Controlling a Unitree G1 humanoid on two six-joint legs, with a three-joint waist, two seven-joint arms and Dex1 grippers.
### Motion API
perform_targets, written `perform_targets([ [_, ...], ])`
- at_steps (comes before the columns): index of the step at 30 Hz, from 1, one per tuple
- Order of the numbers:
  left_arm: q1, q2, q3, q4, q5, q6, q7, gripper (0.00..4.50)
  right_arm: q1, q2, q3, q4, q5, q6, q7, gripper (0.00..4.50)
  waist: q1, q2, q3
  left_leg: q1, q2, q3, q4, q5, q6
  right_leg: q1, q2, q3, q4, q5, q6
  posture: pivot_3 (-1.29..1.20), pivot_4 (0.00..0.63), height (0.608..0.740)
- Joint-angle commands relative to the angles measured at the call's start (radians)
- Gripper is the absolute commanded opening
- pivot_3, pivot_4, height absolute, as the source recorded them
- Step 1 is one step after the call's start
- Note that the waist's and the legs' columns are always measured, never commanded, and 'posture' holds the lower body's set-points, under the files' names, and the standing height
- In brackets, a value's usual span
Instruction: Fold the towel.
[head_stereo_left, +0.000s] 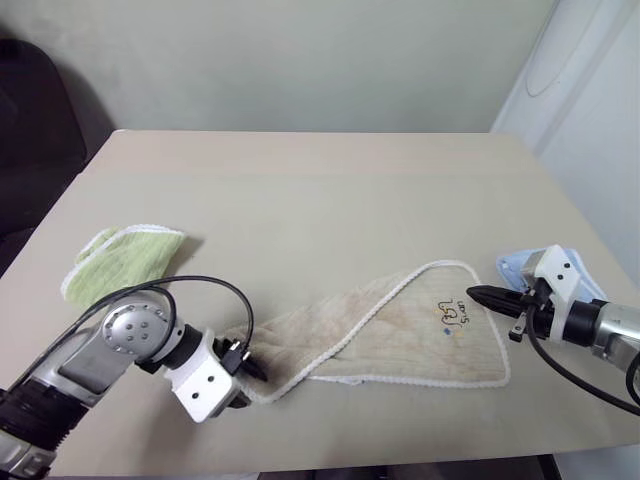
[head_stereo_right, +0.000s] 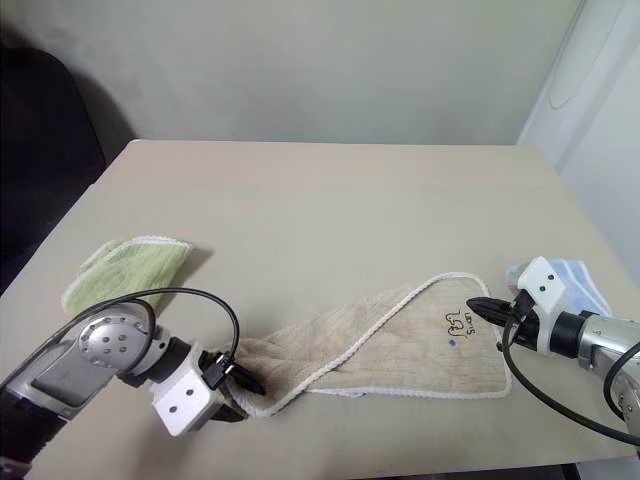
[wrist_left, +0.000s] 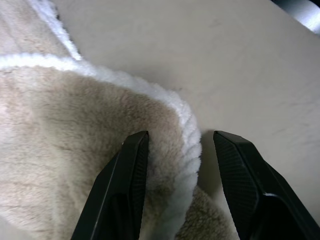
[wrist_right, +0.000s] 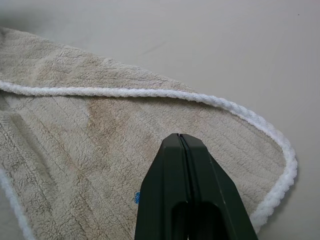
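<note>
Three cloths lie on a beige table (head_stereo_left: 330, 180). Near the left edge sits a small light green cloth (head_stereo_left: 125, 258), bunched and folded over on itself. Toward the front edge, left of centre, the left gripper (head_stereo_left: 250, 368) points down and to the right at the narrow end of the towel (head_stereo_left: 400, 330). Its two black fingers (wrist_left: 122, 195) stand apart; in the left wrist view the white corded edge of the towel runs up between them, with one finger resting on the pile and the other over bare table. The towel is beige, and stretches along the front part of the table from that narrow, gathered end out to a wider, flatter end at the right, where a small dark logo (head_stereo_left: 454, 312) shows. The right gripper (head_stereo_left: 478, 295) hovers at that wider end, fingers pressed together and gripping nothing. By the right edge, partly behind this gripper, lies a small light blue cloth (head_stereo_left: 515, 265).
</note>
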Motion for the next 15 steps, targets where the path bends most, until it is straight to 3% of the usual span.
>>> perform_targets([
  [1,-0.009,-0.008,-0.010,0.010,0.047,-0.031,0.017,1.88,-0.015,0.000,-0.013,-0.030,0.010,-0.007,-0.014,0.00,0.000,0.000,0.000,0.000,0.000,0.000,0.000,0.000,0.000,0.000,0.000,0.000,0.000,0.000,0.000,0.00,0.150,0.740],
  [2,-0.012,-0.013,-0.009,0.018,0.057,-0.037,0.024,1.72,-0.015,0.000,-0.015,-0.032,0.012,-0.006,-0.014,0.00,0.000,0.000,0.000,0.000,0.000,0.000,0.000,0.000,0.000,0.000,0.000,0.000,0.000,0.000,0.000,0.00,0.150,0.740],
  [7,-0.021,-0.025,-0.008,0.039,0.066,-0.050,0.031,0.01,-0.015,-0.001,-0.017,-0.034,0.014,-0.005,-0.015,0.00,0.006,0.002,-0.001,-0.001,0.000,0.000,0.000,0.000,0.000,0.000,0.000,0.000,0.000,0.000,0.000,0.00,0.150,0.740],
  [15,-0.008,-0.031,-0.002,0.013,0.007,-0.008,0.037,0.01,-0.023,-0.002,-0.012,-0.030,0.013,-0.006,-0.013,0.00,0.007,0.002,-0.001,-0.001,0.000,0.000,0.000,0.000,0.000,0.000,0.000,0.000,0.000,-0.001,0.002,0.00,0.150,0.740],
])
